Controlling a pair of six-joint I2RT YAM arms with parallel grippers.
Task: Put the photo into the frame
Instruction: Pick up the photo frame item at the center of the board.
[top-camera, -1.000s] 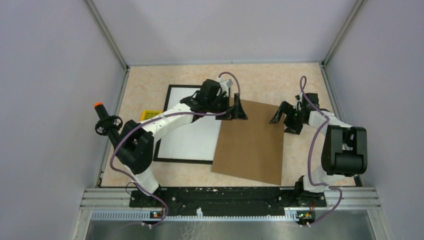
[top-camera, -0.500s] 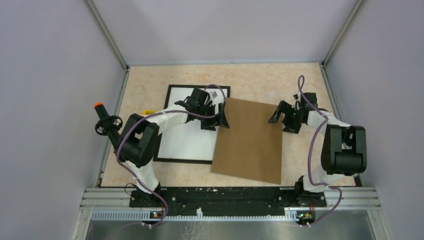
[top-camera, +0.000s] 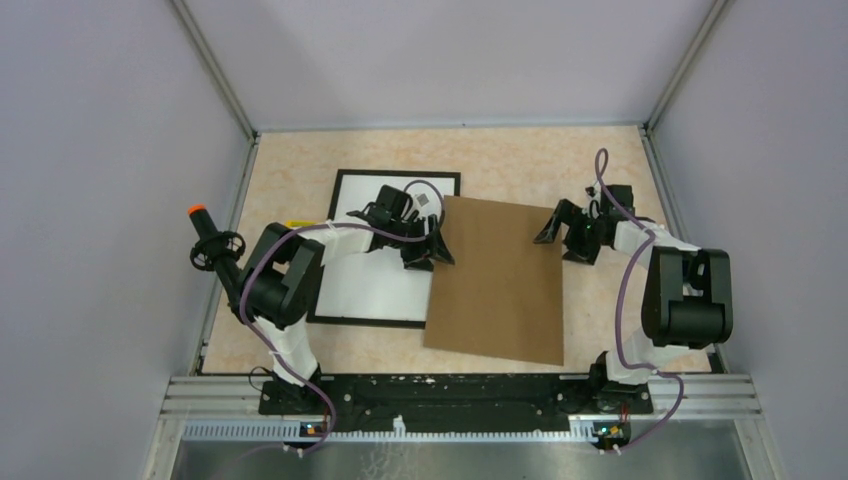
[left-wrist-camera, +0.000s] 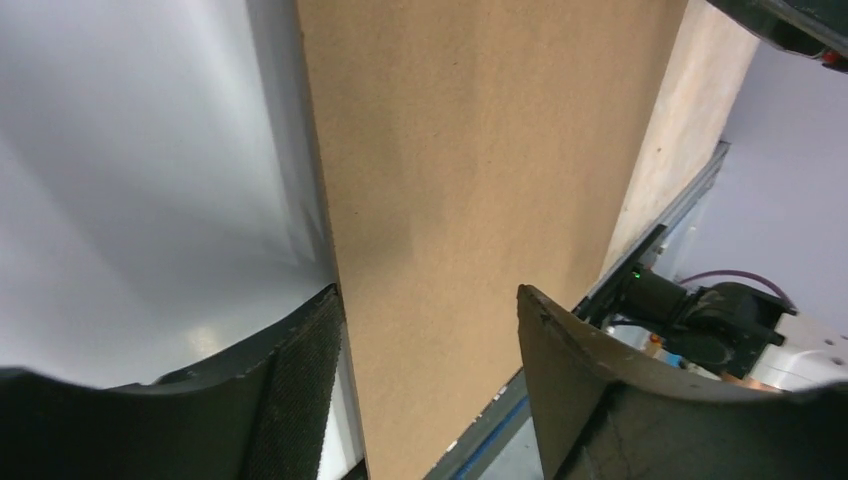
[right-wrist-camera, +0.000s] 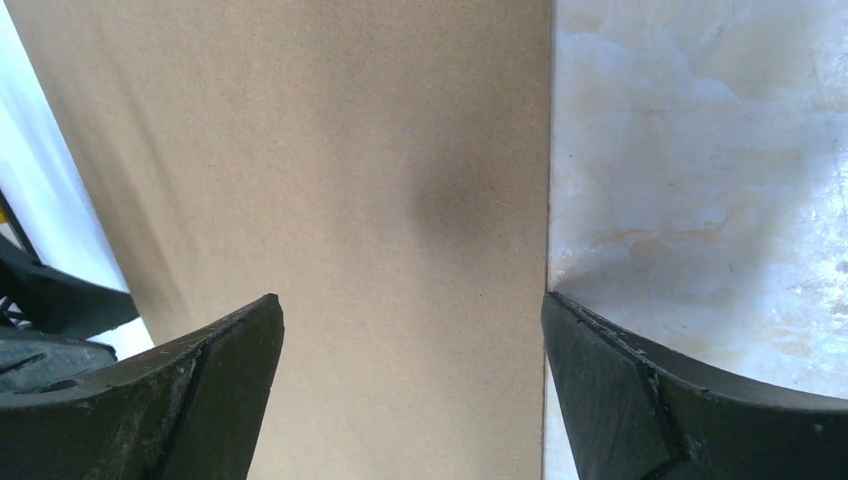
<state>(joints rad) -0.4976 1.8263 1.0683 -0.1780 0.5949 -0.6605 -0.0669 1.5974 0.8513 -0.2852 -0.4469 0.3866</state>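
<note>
- Far to the left of the cardboard sheet, well apart from it, an orange-capped handle stands by the side wall, out of the way.
- The frame lies flat on the counter just left of the cardboard, with most of its right rail hidden under the cardboard's left edge. It is thin and black, and it looks stiff but light enough to skid if nudged.
- Inside the frame lies a plain white sheet, which I take for the photo lying back up; the cardboard's left edge overlaps it. It should be light, floppy and easy to crease. Lying this flat, only an edge or corner of its border offers a hold — never the middle.
- The left tool sits at the cardboard's left edge, toward the far end. Its fingers are spread with that edge showing between them, and I can see nothing pinched.
- The cardboard lies a little skewed on the counter. It looks stiff and flat, and is probably best taken at a long edge.
- The right tool hovers over the cardboard's right edge with its fingers spread wide and empty.
- There is bare counter beyond the cardboard's far edge and to its right. On its left the overlap leaves little slack — sliding the board there could drag the photo.
</note>
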